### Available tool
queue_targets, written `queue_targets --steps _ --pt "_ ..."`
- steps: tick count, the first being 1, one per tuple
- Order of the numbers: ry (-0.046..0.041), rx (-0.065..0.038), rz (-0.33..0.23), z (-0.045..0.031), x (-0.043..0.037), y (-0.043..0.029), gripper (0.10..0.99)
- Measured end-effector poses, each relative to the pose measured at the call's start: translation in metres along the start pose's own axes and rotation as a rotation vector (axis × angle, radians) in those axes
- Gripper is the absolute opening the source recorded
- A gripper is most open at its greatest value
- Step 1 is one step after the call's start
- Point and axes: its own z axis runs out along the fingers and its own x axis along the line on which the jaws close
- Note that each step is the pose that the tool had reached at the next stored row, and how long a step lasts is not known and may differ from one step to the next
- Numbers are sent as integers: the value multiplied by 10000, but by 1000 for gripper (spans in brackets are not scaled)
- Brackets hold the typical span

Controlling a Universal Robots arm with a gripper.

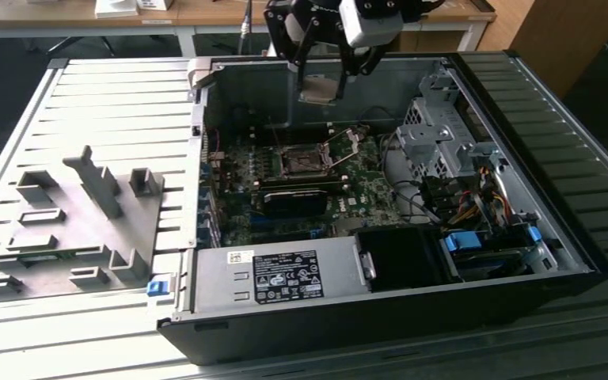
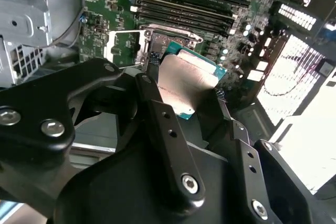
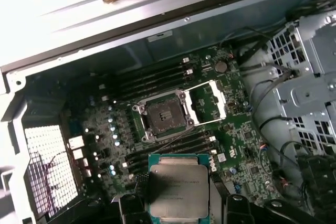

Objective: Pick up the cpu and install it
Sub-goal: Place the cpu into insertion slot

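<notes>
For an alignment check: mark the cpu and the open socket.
cpu point(image 3: 178, 190): first wrist view, middle of its metal top.
socket point(image 3: 164, 116): first wrist view, centre of its dark recess.

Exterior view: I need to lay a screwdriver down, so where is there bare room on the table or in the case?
Bare slats of the table lie beyond the grey fixture blocks, at the exterior view's left of the case; another strip runs along its right. Inside is crowded: motherboard, cables, and the gripper holding the cpu overhead.
</notes>
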Motion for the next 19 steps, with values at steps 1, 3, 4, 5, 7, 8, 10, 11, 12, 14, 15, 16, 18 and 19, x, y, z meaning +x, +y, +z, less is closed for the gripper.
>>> queue_targets --steps 1,3,4,5,7,8,10,11,12,14,15,16,18,19 --pt "-7 -4 95 0 0 0 537" --pt "-21 -12 282 0 0 0 537" --pt "-27 -16 363 1 0 0 537" --pt "-31 -18 407 1 0 0 537" --pt "-36 -20 475 1 0 0 537" --pt "-38 -22 510 1 0 0 537" --pt "-43 -25 580 1 0 0 537" --pt "-46 -27 613 1 0 0 537" --pt "-49 -28 645 1 0 0 537" --pt "-53 -31 707 1 0 0 537" --pt "-55 -32 735 1 0 0 537" --pt "-57 -33 759 1 0 0 537" --pt "-61 -36 812 1 0 0 537" --pt "-63 -36 841 1 0 0 537"
